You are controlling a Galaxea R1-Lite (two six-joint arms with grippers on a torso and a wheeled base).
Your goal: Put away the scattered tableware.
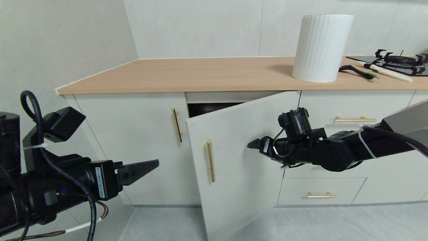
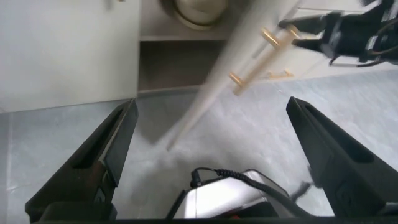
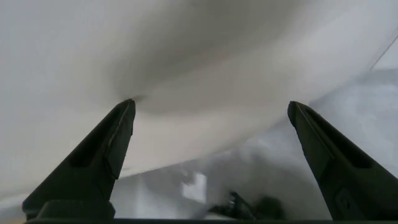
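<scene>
Head view. Countertop (image 1: 187, 75) of light wood carries a ribbed white container (image 1: 322, 48), standing upright. Just beside it, toward the hob (image 1: 401, 60), lie a black-handled utensil (image 1: 355, 71) and a pale stick-shaped utensil (image 1: 384, 72) with a black band; the pale one rests partly on the hob's edge. Below the counter, one cabinet door (image 1: 244, 174) stands ajar, its gold handle (image 1: 210, 161) vertical. A closed door (image 1: 133, 144) is on its left and drawers (image 1: 351, 107) on its right. The left gripper (image 1: 152, 165) hangs low in front of the closed door, well apart from the utensils. The right gripper (image 1: 251, 144) is level with the open door's outer face and very near it; contact cannot be confirmed.

Left wrist view. The left gripper (image 2: 211, 106) has its fingers (image 2: 109, 149) spread wide, nothing between them. Beyond them are the floor (image 2: 249, 137), the open cabinet door (image 2: 217, 81) seen edge-on and a shelf inside. A round pale vessel (image 2: 196, 12) sits in the upper compartment; its kind cannot be told. The right gripper (image 2: 292, 26) shows farther off, near the gold handle (image 2: 258, 59).

Right wrist view. The right gripper (image 3: 211, 106) also has its fingers (image 3: 106, 152) wide apart and empty, with the white cabinet door (image 3: 186, 56) close before them.
</scene>
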